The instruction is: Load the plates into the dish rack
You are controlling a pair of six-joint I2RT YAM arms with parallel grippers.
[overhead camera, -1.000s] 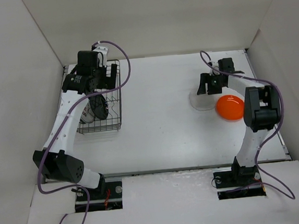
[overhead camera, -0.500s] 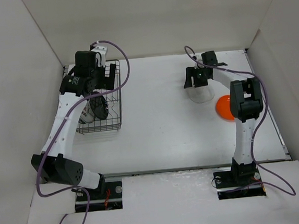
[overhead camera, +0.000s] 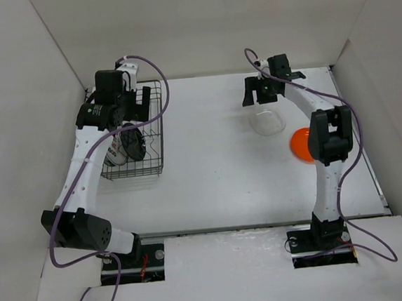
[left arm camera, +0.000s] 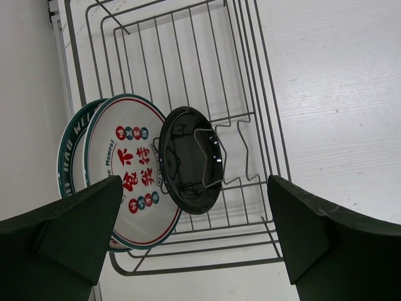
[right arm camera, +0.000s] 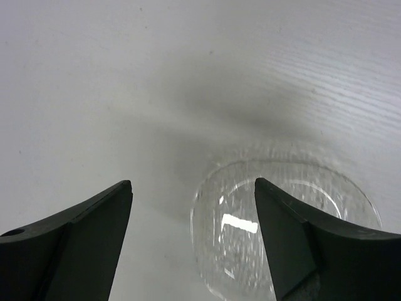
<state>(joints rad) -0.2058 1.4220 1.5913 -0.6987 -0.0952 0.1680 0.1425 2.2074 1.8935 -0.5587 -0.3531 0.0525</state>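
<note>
The dark wire dish rack stands at the far left and shows in the left wrist view. Three plates stand on edge in it: a white one with a dark patterned rim, a white one with red markings and a glossy black one. My left gripper hangs open and empty above them. The clear plate lies flat on the table, and the orange plate lies right of it. My right gripper is open and empty just behind the clear plate, above its far edge.
White walls close in the table on the left, back and right. The rack's far half holds no plates. The right arm's forearm reaches over part of the orange plate.
My right gripper has moved back and to the left, off the clear plate, which now lies uncovered. My left gripper has shifted slightly left above the rack.
</note>
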